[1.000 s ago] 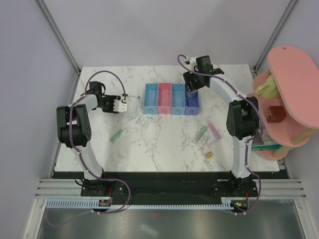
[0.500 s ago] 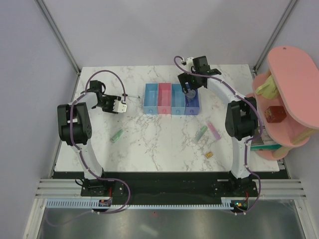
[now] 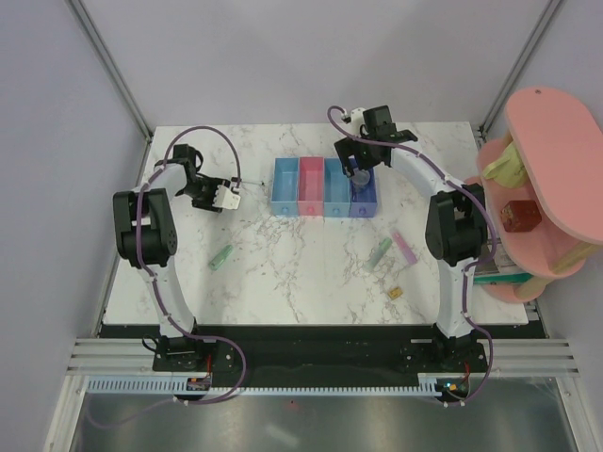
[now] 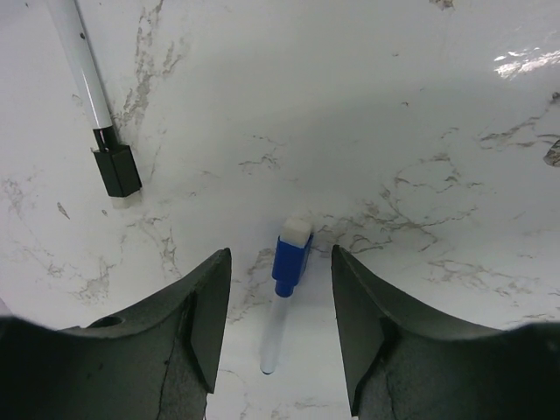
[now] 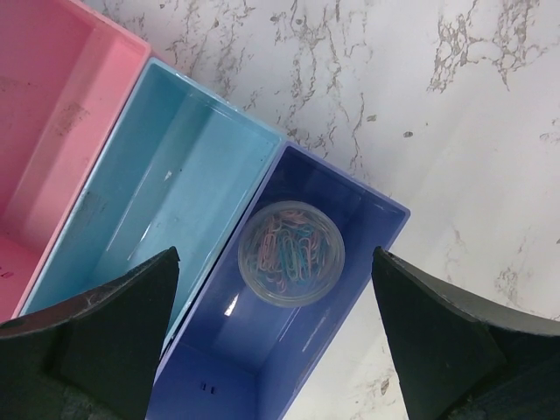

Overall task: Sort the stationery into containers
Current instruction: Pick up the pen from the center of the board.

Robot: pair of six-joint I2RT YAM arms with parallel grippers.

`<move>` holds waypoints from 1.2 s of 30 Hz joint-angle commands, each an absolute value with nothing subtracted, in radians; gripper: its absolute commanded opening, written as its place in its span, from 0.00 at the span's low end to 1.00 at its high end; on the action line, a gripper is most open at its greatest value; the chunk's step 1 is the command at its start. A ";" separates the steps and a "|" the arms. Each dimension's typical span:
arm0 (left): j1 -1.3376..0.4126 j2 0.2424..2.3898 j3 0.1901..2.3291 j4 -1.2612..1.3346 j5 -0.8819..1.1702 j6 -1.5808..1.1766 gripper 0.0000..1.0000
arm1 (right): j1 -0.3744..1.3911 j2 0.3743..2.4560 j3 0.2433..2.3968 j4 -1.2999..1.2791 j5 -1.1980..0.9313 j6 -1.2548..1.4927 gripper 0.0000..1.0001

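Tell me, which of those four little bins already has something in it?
The dark blue bin at the row's right end: it alone holds something, a clear round tub of paper clips.

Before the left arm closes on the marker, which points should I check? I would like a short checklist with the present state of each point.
1. Left tool open: ok, its fingers stand apart.
2. Blue-capped marker between the fingers: ok, it lies on the table, lengthwise in the gap.
3. Black-capped pen clear of the grasp: ok, it lies apart, outside the fingers.
4. Fingers low enough to grip the marker: cannot tell.
5. Right tool open and holding nothing: ok.
6. Paper-clip tub inside the dark blue bin: ok.
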State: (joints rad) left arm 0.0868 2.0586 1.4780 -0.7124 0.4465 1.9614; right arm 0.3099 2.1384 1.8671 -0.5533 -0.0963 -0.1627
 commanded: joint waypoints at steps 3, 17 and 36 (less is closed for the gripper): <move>0.081 2.151 1.529 -0.934 0.308 2.029 0.58 | 0.313 2.054 1.908 -0.529 -0.109 -0.158 0.98; 0.041 2.266 1.700 -1.106 0.261 2.000 0.57 | 0.311 2.025 1.894 -0.522 -0.123 -0.146 0.98; 0.011 2.238 1.750 -1.172 0.296 1.764 0.02 | 0.308 1.901 1.760 -0.474 -0.098 -0.140 0.98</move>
